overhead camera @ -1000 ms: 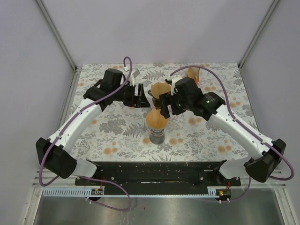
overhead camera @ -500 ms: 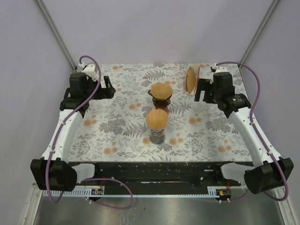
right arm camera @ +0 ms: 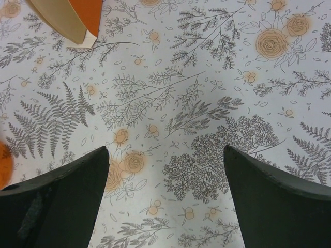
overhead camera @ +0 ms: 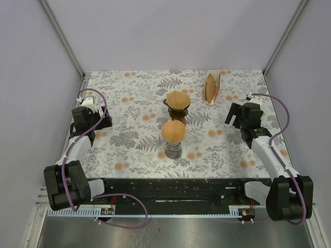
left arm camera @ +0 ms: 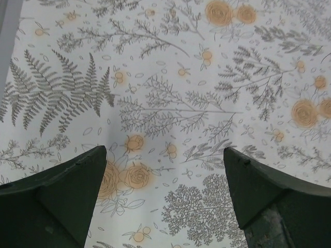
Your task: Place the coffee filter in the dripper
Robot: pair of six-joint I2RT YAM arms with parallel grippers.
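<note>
From overhead we see the coffee filter (overhead camera: 178, 97) seated as a brown cone in the dark dripper (overhead camera: 177, 109), at the middle of the floral counter (overhead camera: 134, 150), toward its far side. Just nearer stands a second brown cone (overhead camera: 173, 131) on a silvery ribbed base (overhead camera: 174, 151). Far and to the right sits a tan-and-orange filter pack (overhead camera: 211, 88). Both arms are folded at the counter's sides, well apart from the dripper: the left gripper (overhead camera: 106, 122) is near the left edge and the right gripper (overhead camera: 230, 114) near the right.

The overhead view is too small for us to read the jaws, but the wrist cameras settle it. On each side the jaws stand wide apart, with nothing but patterned cloth between them. The left wrist view shows only ferns and orange roses. The right wrist view adds what the left lacks: a corner of the filter pack at its top left, and at its left edge an orange blur (right arm camera: 3, 164) we cannot identify. Neither wrist camera shows the dripper; only the overhead view places the filter in it.
</note>
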